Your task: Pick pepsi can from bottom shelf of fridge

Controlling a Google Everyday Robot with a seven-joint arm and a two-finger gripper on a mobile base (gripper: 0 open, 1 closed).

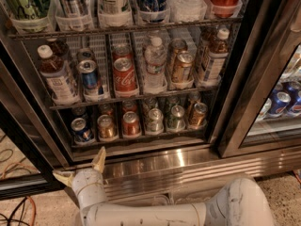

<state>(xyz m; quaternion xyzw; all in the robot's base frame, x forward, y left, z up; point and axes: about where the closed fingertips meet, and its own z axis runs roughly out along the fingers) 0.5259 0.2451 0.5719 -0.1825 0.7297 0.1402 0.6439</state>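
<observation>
The pepsi can [82, 130] is a short blue can with a silver top, standing at the left end of the bottom shelf [141, 139] of the fridge [235, 79], whose door is open. To its right along the same rack stand gold, orange and silver cans. My gripper [81, 168] is open and low in front of the ribbed steel base, just below and slightly left of the pepsi can, apart from it. One cream fingertip [99, 158] points up toward the shelf edge. Nothing is between the fingers.
The rack above holds a taller blue can [89, 78], a red Coca-Cola can [124, 75] and several bottles. The dark door post [244, 93] stands at the right, with more blue cans [281, 102] behind glass. Cables [19, 211] lie on the floor at left.
</observation>
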